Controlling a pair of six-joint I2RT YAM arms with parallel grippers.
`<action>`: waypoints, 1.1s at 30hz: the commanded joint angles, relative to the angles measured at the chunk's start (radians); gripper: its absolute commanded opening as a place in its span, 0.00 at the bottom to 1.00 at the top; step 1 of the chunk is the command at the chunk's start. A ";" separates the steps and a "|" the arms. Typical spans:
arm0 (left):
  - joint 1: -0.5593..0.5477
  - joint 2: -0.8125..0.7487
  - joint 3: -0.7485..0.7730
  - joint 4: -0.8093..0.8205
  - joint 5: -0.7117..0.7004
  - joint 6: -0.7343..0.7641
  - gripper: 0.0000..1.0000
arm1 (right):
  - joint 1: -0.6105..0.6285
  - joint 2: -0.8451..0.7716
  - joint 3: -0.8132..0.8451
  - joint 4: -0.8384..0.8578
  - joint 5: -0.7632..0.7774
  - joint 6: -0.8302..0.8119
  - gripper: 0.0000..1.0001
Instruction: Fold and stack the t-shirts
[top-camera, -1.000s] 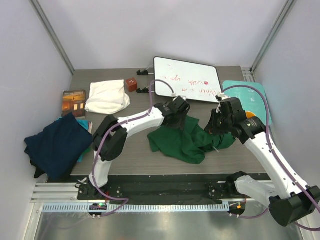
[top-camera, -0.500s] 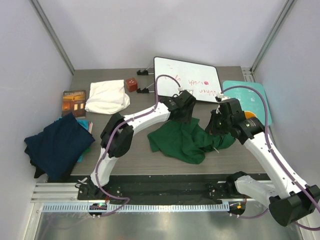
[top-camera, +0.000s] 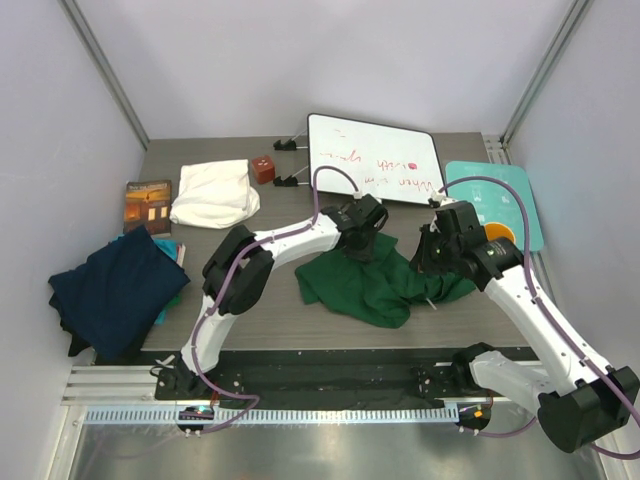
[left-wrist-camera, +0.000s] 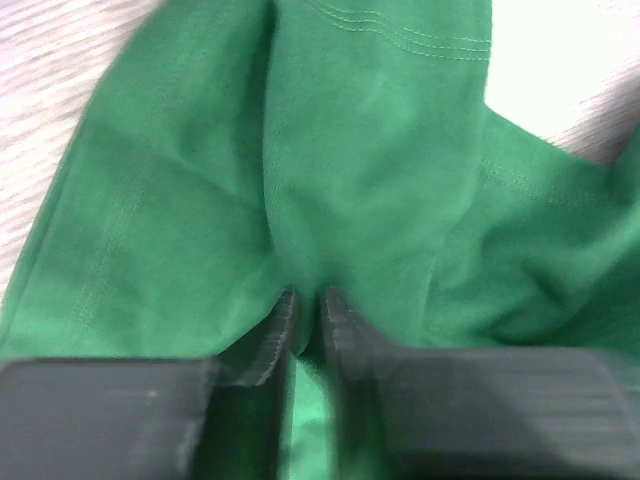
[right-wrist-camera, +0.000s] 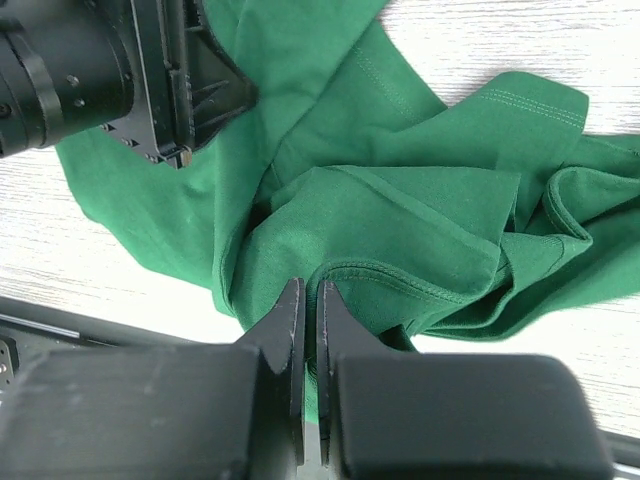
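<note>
The dark green t-shirt (top-camera: 365, 288) lies crumpled on the table between the two arms. My left gripper (top-camera: 367, 243) sits at its far edge, and in the left wrist view the gripper (left-wrist-camera: 308, 298) is shut on a raised fold of the green t-shirt (left-wrist-camera: 370, 160). At the shirt's right end my right gripper (top-camera: 433, 262) pinches cloth. In the right wrist view that gripper (right-wrist-camera: 309, 292) is shut on a stitched hem of the green t-shirt (right-wrist-camera: 400, 220). The navy t-shirt (top-camera: 115, 290) is heaped at the left edge. A folded cream-white t-shirt (top-camera: 213, 193) lies at the back left.
A whiteboard (top-camera: 372, 160) with red writing lies at the back centre, and a teal board (top-camera: 500, 195) is to its right. A small brown book (top-camera: 148, 203) and a reddish cube (top-camera: 263, 168) sit near the white shirt. Grey walls enclose the table.
The left gripper moved right along the green shirt's far edge and closed on a fold of it. The right gripper stayed shut on the hem and barely shifted.
</note>
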 joint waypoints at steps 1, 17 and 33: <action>-0.007 -0.016 -0.045 0.089 0.058 -0.010 0.04 | 0.004 -0.008 -0.008 0.042 0.012 0.000 0.01; 0.156 -0.512 -0.359 -0.182 -0.356 -0.062 0.00 | 0.003 -0.017 -0.040 0.085 0.098 0.047 0.01; 0.294 -0.937 -0.404 -0.420 -0.471 -0.059 0.00 | 0.001 0.121 0.296 0.116 0.184 0.011 0.01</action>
